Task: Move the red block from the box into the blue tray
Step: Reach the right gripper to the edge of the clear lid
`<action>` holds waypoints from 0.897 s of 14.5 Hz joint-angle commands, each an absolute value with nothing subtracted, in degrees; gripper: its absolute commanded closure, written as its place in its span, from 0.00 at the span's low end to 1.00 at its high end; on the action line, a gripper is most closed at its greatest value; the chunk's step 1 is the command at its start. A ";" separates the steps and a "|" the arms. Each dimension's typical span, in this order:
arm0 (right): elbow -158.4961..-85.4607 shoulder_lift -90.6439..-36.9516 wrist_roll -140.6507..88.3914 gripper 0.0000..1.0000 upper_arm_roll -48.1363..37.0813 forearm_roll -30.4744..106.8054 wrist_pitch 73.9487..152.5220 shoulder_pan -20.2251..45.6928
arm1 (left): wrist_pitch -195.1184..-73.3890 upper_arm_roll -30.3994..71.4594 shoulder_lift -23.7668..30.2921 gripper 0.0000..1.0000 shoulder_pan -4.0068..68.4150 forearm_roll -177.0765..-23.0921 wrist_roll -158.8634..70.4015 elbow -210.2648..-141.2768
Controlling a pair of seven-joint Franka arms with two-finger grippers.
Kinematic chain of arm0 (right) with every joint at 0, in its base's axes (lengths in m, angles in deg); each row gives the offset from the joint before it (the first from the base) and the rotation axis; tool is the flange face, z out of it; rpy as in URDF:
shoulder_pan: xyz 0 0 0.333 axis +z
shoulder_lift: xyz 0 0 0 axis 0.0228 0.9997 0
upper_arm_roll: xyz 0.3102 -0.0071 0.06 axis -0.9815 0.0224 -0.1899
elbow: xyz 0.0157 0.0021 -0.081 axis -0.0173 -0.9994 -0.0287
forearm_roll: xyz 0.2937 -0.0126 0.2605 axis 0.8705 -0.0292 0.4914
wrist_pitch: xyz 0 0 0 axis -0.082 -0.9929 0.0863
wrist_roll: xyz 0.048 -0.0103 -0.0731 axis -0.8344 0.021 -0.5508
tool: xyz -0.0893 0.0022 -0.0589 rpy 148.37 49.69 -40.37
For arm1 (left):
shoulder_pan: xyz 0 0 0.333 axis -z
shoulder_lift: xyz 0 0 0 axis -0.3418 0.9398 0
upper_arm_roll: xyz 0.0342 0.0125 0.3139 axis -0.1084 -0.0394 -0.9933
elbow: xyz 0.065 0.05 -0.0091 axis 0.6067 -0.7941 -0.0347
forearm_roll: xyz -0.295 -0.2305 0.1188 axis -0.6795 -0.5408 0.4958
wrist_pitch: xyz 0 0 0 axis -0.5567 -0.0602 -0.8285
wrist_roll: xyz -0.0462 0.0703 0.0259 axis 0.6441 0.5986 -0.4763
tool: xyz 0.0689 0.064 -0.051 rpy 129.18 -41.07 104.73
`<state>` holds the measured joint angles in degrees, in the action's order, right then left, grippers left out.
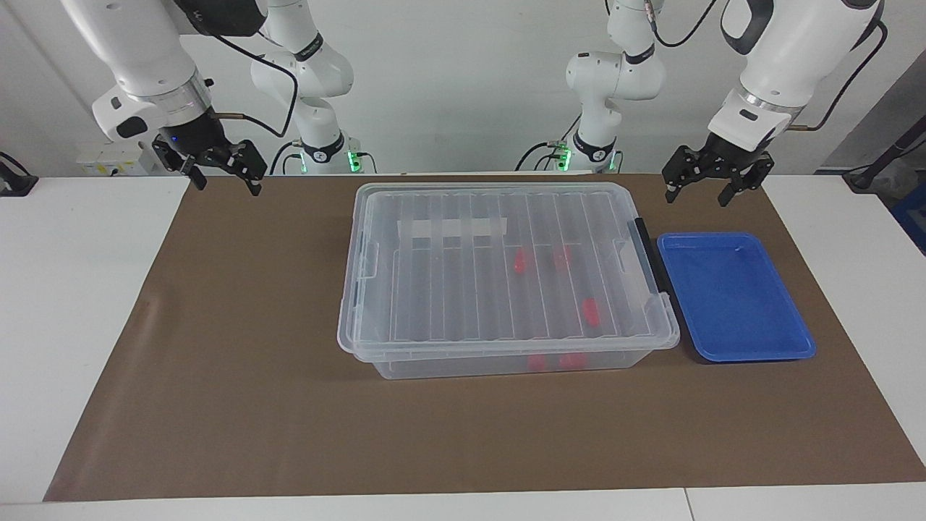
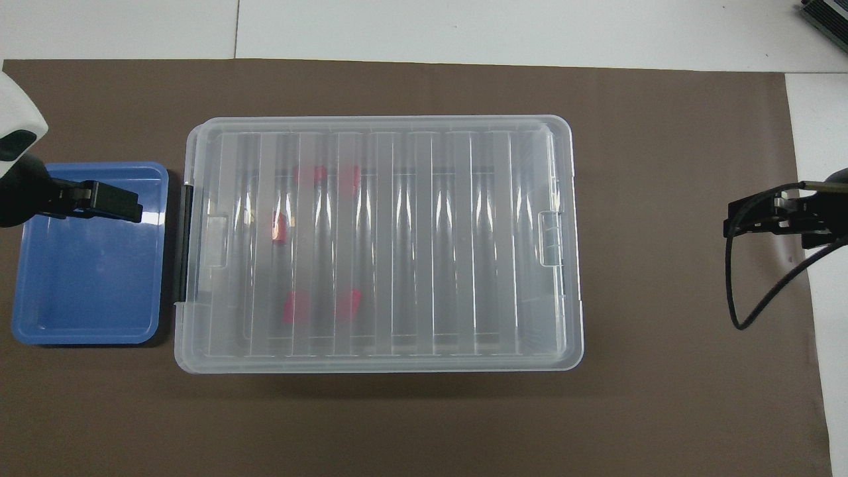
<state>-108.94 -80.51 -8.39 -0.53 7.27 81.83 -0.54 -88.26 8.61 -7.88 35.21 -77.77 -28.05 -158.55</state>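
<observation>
table [image 1: 87, 325]: white | brown mat [image 1: 239, 405] on it | on mat: box [image 1: 499, 275], blue tray [image 1: 734, 297] beside it

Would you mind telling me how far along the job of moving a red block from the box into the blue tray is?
Nothing looks done yet. The blue tray holds no block, and the box has its lid on, with the red blocks inside. Nothing is in hand: the left gripper hangs over the mat near the tray and the right gripper over the mat's other end, both with jaws open. Left: open the lid, pick a block, place it in the tray.
</observation>
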 commanded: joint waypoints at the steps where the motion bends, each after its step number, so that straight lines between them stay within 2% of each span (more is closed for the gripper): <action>1: -109.72 -80.81 -9.25 0.00 -0.79 6.35 82.74 -0.71 | -87.89 8.54 -8.56 0.00 35.10 -76.97 -27.47 -158.95; 7: -111.46 -81.51 -8.82 0.00 -0.70 7.49 83.43 -1.50 | -87.89 8.54 -8.56 0.00 35.10 -76.97 -27.47 -158.95; 10: -117.52 -83.36 -8.64 0.00 -0.79 7.93 90.27 0.77 | -87.89 8.54 -8.56 0.00 35.10 -76.97 -27.47 -158.95; 13: -120.26 -82.75 -5.93 0.00 -0.79 8.02 97.13 2.79 | -87.89 8.54 -8.56 0.00 35.10 -76.97 -27.47 -158.95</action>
